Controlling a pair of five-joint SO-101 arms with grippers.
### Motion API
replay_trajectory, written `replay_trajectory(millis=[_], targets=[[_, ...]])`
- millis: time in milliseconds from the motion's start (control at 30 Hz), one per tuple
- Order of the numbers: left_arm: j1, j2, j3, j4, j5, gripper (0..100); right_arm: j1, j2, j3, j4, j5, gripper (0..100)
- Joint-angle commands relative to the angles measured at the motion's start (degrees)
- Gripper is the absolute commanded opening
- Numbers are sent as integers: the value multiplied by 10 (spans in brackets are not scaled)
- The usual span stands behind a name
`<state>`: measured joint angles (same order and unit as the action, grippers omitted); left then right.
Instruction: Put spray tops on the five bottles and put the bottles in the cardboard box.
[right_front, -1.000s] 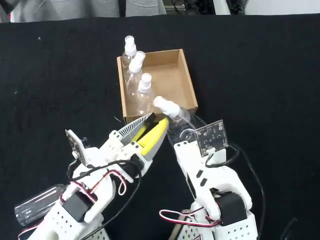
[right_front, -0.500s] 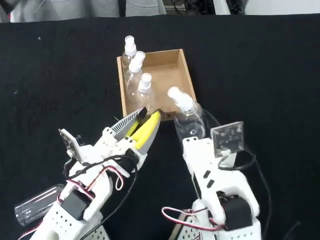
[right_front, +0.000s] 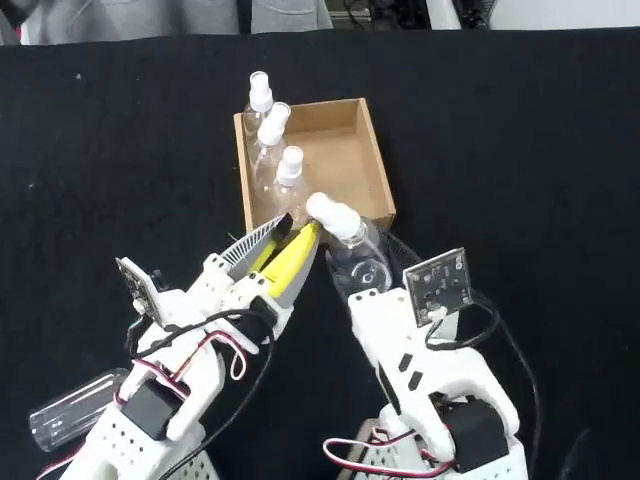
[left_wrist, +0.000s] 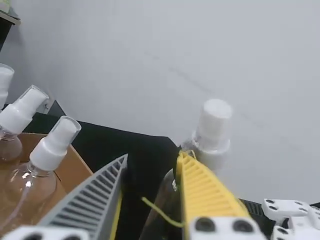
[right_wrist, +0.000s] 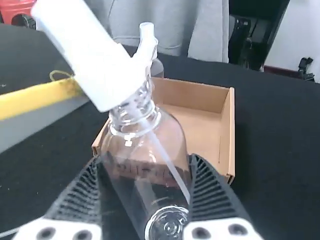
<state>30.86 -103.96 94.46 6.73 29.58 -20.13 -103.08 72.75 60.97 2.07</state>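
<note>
Clamping a bottle, right tool near cardboard box (left tool apart).

Three capped bottles along the cardboard box's left wall; fourth bottle tilted at its near edge.

High camera down over table, wrist cameras close, all sharing cardboard box

The left gripper has its grey and yellow fingers parted. A capped bottle rises just beyond the yellow finger. Three more capped bottles stand in the cardboard box.
</note>
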Motion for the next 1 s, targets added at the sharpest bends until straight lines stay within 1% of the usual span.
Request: replay_trajectory(millis=[0, 100, 200, 300, 467, 667, 767, 867, 967], targets=[[10, -4, -17, 3, -7, 137, -35, -58, -24, 11, -1, 11], [31, -4, -12, 11, -14, 137, -50, -58, -7, 8, -1, 11], [56, -4, -12, 33, -54, 137, -50, -58, 6, 9, -1, 11], [77, -4, -12, 48, -61, 137, -48, -58, 16, 8, -1, 11], [82, -4, -13, 53, -61, 137, -32, -58, 18, 7, -1, 11], [82, -4, -14, 53, -61, 137, -30, -58, 19, 7, -1, 11], [76, -4, -15, 50, -61, 137, -6, -58, 19, 6, -1, 11], [51, -5, -29, 52, -58, 137, 23, -58, 22, -13, -5, 11], [29, -5, -35, 52, -57, 137, 30, -57, 35, -25, -5, 11]])
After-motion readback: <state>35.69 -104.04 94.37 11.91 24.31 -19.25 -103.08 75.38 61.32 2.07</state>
